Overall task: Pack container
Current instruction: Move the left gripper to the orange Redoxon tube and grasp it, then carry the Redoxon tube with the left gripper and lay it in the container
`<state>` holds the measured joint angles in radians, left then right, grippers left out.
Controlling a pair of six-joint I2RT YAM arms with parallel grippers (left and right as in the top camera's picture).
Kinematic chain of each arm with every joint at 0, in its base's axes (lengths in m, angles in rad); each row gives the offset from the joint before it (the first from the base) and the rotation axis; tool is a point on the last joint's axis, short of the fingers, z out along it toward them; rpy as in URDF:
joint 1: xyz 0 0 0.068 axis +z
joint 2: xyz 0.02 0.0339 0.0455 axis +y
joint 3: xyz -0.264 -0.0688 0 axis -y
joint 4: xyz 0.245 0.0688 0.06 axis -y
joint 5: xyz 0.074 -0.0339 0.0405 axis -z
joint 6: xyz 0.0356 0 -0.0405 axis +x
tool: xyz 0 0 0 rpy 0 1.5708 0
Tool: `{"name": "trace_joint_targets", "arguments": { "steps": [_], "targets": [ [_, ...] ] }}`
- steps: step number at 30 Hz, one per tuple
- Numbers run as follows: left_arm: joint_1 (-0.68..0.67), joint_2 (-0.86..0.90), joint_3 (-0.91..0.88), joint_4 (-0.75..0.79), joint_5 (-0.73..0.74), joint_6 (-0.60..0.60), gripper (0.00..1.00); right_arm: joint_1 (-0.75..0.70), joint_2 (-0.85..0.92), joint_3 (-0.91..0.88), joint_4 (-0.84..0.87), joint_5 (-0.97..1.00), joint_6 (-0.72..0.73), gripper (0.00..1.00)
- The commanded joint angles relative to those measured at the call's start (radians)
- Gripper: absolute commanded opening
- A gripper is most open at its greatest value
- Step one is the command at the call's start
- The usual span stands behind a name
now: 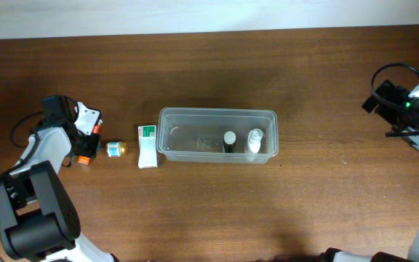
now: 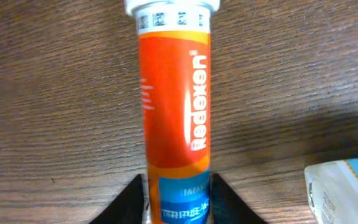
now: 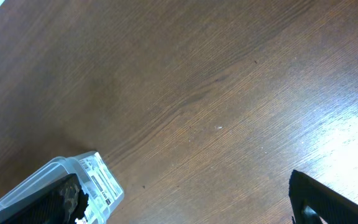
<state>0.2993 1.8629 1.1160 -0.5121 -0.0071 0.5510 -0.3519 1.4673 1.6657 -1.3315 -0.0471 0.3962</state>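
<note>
The clear plastic container stands mid-table with a white-capped dark bottle and a clear bottle inside. An orange Redoxon tube lies on the table at the far left. My left gripper is shut on its lower end, one finger against each side. A small blue-and-white jar and a white-and-green tube lie between it and the container. My right gripper is open and empty at the far right, above bare wood.
The container's labelled corner shows at the lower left of the right wrist view. A pale white-and-blue object lies just right of the orange tube. The table's far edge runs along the top of the overhead view.
</note>
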Motion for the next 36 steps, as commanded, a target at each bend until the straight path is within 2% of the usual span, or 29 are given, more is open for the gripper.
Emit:
{"name": "trace_joint_targets", "arguments": {
  "steps": [1, 4, 9, 12, 14, 18, 22, 26, 31, 36],
  "targets": [
    [0.000, -0.003, 0.057, -0.021, 0.000, 0.002, 0.17, -0.006, 0.001, 0.004, 0.002, -0.002, 0.005, 0.98],
    [0.000, -0.042, 0.111, -0.058, 0.004, -0.023, 0.11, -0.006, 0.001, 0.004, 0.002, -0.002, 0.005, 0.98],
    [-0.019, -0.134, 0.189, -0.098, 0.011, -0.026, 0.12, -0.006, 0.001, 0.004, 0.003, -0.001, 0.005, 0.98],
    [-0.022, -0.154, 0.189, -0.108, 0.029, -0.026, 0.26, -0.006, 0.001, 0.004, 0.003, -0.002, 0.005, 0.98],
    [-0.022, -0.137, 0.184, -0.115, 0.039, -0.026, 0.27, -0.006, 0.001, 0.004, 0.002, -0.001, 0.005, 0.99],
    [-0.024, -0.112, 0.183, -0.130, 0.045, -0.027, 0.13, -0.006, 0.001, 0.004, 0.003, -0.002, 0.005, 0.98],
    [-0.036, -0.128, 0.186, -0.129, 0.048, -0.026, 0.09, -0.006, 0.001, 0.004, 0.002, -0.002, 0.005, 0.98],
    [-0.068, -0.179, 0.186, -0.131, 0.049, -0.027, 0.09, -0.006, 0.001, 0.004, 0.002, -0.002, 0.005, 0.98],
    [-0.174, -0.268, 0.191, -0.144, 0.077, -0.027, 0.13, -0.006, 0.001, 0.004, 0.002, -0.002, 0.005, 0.98],
    [-0.390, -0.352, 0.191, -0.123, 0.219, -0.025, 0.14, -0.006, 0.001, 0.004, 0.003, -0.002, 0.005, 0.98]
  ]
}}
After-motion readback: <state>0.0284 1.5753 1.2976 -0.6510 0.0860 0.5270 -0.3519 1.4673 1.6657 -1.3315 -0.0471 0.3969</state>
